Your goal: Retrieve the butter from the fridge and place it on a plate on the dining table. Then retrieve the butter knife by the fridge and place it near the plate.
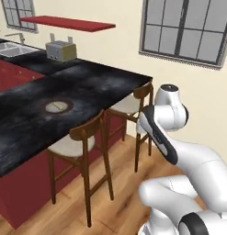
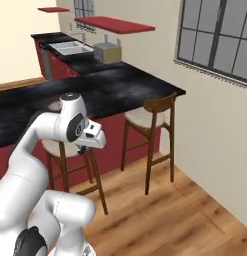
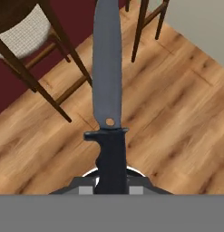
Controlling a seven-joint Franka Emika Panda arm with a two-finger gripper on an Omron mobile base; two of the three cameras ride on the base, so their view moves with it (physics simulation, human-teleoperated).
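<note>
claw (image 3: 111, 188) clamped on butter knife (image 3: 108, 90) handle, plate (image 1: 57, 107) on dining table (image 1: 101, 85)

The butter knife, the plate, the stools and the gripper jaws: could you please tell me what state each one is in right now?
butter knife: held by its dark handle, blade pointing away from the hand, over the wooden floor.
gripper: jaws shut on the knife handle.
plate: flat on the dining table; something small lies on it.
near stool: upright, tucked against the table.
far stool: upright at the table.
</note>
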